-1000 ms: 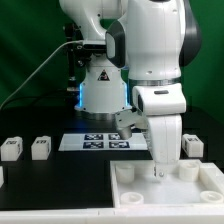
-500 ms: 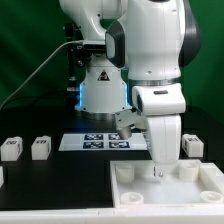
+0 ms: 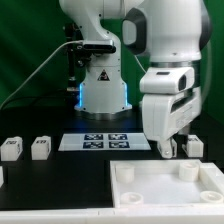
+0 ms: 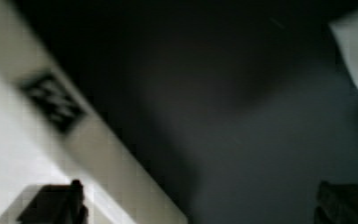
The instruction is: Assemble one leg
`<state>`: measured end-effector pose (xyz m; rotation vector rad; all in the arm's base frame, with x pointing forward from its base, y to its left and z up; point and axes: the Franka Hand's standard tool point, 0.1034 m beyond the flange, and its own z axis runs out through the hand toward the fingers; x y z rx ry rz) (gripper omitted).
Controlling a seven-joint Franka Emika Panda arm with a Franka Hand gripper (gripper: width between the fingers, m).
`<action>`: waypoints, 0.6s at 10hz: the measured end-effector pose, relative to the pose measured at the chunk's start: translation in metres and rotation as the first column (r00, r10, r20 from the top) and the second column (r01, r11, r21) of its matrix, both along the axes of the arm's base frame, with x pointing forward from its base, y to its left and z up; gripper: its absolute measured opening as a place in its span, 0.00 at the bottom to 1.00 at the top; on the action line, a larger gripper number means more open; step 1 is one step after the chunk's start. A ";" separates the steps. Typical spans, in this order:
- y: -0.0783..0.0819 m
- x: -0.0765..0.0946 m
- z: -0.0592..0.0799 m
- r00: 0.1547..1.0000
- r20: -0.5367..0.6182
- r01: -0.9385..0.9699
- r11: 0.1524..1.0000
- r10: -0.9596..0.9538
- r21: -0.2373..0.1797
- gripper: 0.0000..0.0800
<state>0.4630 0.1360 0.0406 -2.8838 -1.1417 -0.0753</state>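
Your hand [image 3: 167, 148] hangs low over the worktop [image 3: 60, 185], fingers pointing down. In the wrist view the two fingertips stand well apart with only a blurred white edge and dark worktop showing between them, so it is holding nothing.

The nearest leg [image 3: 193, 146] sits on the worktop just beside the hand, on the exterior view's right, and is not between the fingers. It is too small here to tell its long axis; it looks squat and squarely seated. I judge the coming move to be a short sideways shift toward it before any closing.

The panel [image 3: 165, 192] lies just in front of the hand, toward the camera. Two more legs [image 3: 41, 148] sit well apart, on the exterior view's left.
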 end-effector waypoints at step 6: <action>0.031 -0.011 -0.001 0.897 -0.070 0.437 0.899 -0.436 -0.003 0.81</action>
